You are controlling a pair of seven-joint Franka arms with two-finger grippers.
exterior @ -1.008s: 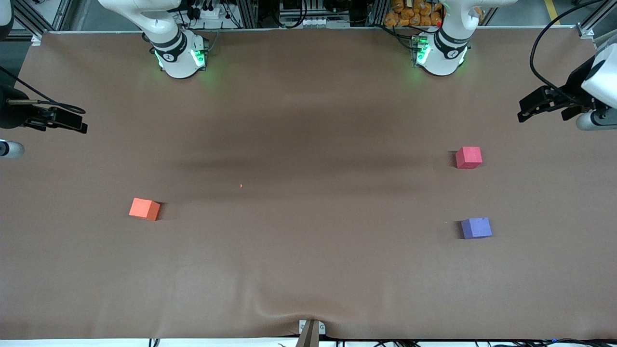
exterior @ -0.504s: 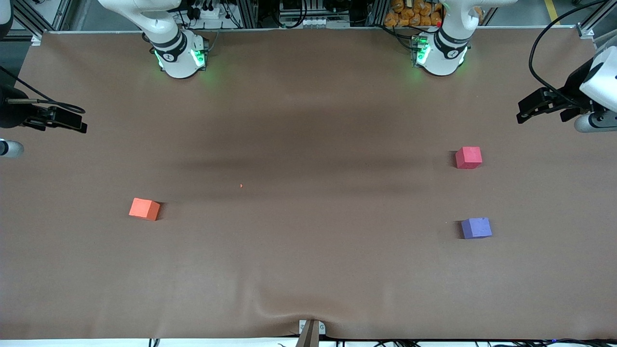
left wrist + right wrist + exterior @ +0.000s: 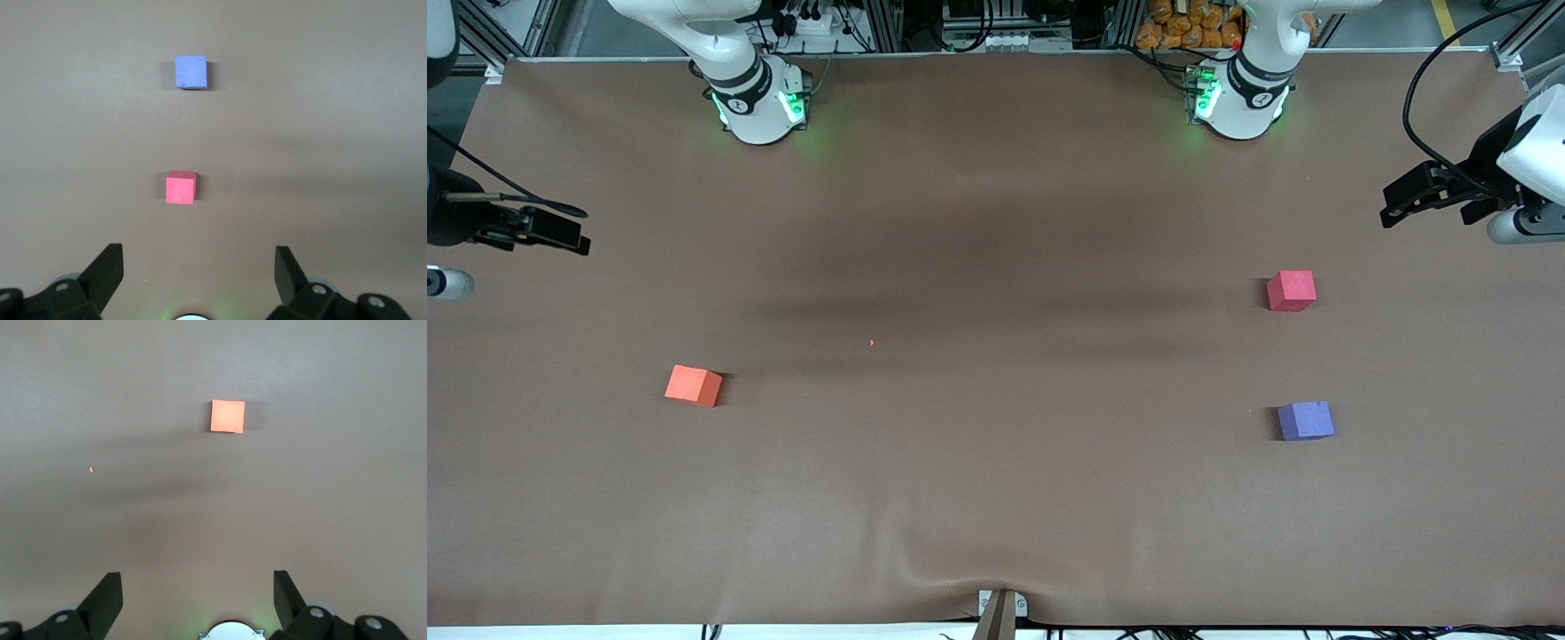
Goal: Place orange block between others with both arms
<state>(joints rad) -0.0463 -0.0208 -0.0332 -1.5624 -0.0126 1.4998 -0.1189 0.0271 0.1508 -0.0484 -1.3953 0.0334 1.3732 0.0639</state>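
Note:
The orange block (image 3: 693, 386) (image 3: 228, 416) sits on the brown table toward the right arm's end. Toward the left arm's end lie the others: a pinkish-red cube (image 3: 1291, 291) (image 3: 181, 187) and a purple cube (image 3: 1305, 420) (image 3: 191, 72), the purple one nearer the front camera, with a gap between them. My right gripper (image 3: 574, 233) (image 3: 198, 583) hangs open and empty over the table's edge at the right arm's end. My left gripper (image 3: 1392, 206) (image 3: 199, 257) hangs open and empty over the edge at the left arm's end.
A tiny orange-red speck (image 3: 871, 342) (image 3: 92, 469) lies on the table cover near the middle. The cover bulges in a wrinkle (image 3: 951, 569) by a metal bracket (image 3: 1000, 607) at the near edge. The arm bases (image 3: 760, 105) (image 3: 1240, 100) glow green along the top.
The right gripper has shifted slightly lower in the front view. The left gripper has not moved. All three blocks lie where they were.

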